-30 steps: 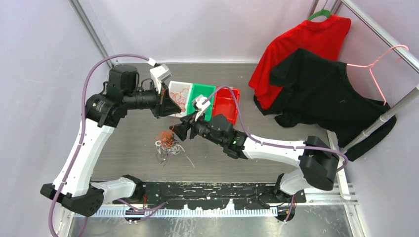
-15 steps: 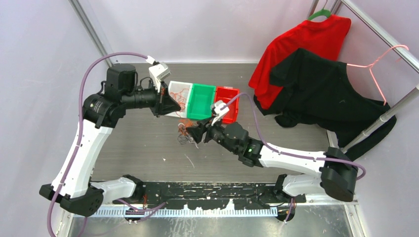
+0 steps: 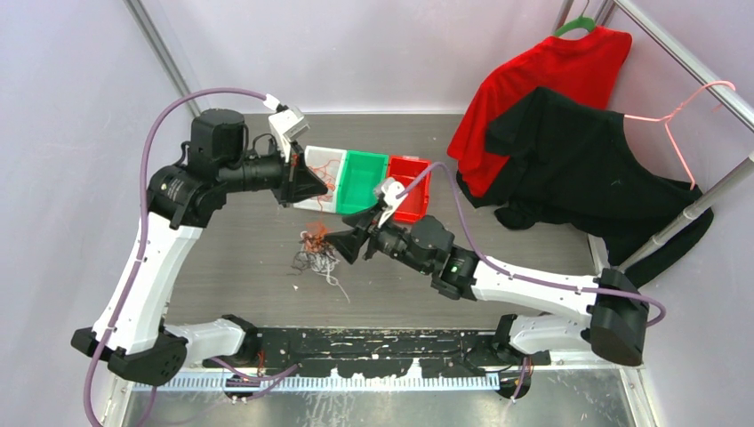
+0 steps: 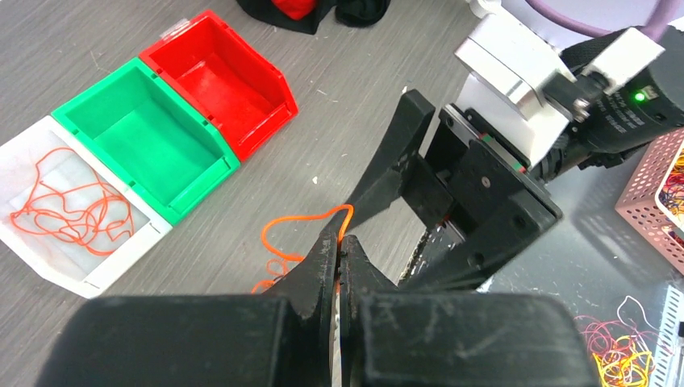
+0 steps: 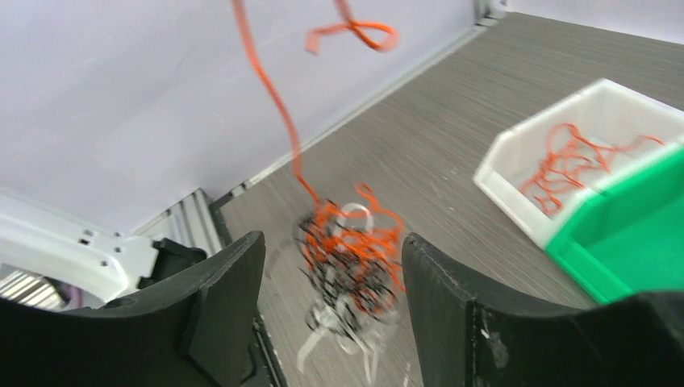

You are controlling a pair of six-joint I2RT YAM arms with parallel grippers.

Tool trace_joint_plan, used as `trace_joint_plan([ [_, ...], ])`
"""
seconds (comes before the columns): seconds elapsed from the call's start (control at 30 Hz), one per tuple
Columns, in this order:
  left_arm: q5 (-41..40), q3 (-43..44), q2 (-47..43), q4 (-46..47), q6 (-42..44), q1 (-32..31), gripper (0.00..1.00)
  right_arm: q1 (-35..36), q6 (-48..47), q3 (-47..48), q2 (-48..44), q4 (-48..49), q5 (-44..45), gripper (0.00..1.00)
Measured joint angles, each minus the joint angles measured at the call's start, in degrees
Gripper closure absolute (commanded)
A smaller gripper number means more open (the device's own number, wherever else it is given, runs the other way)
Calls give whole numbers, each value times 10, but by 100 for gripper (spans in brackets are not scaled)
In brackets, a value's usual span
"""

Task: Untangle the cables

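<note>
- Top external: clump (image 3: 316, 258) now hangs over mid-tabletop (image 3: 231, 258), just in front of the white bin (image 3: 322, 169). Half a second ago it was bunched tight against the right fingers (image 3: 342, 242), closer to the bins.
- It is now looser and more spread, with white and black strands trailing toward the near edge.
- Right fingers are wide and hold nothing. Their tips sit just beside the clump, on its right side.
- Left fingers (image 4: 327, 258) have barely moved, up by the white bin, and are pinched tight on one orange strand (image 5: 266, 81).
- Right wrist view is blurred, but that strand runs down into the clump, so it isn't free yet.
- White bin already holds some orange strands.
- Judgement: the tug loosened the clump without separating the strand. The likely next step is for the right fingers to pin the clump again while the left pulls away.
</note>
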Motion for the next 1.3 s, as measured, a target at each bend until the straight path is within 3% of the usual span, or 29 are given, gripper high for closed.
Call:
trace_joint_plan([
  [0.3, -4, 5, 2, -3, -1, -6, 100, 21, -10, 81, 66, 12, -31, 41],
  [0.73, 0, 54, 5, -6, -16, -17, 100, 17, -20, 83, 93, 32, 23, 48],
  [1.3, 13, 110, 23, -10, -31, -25, 100, 10, -14, 78, 155, 61, 26, 51],
])
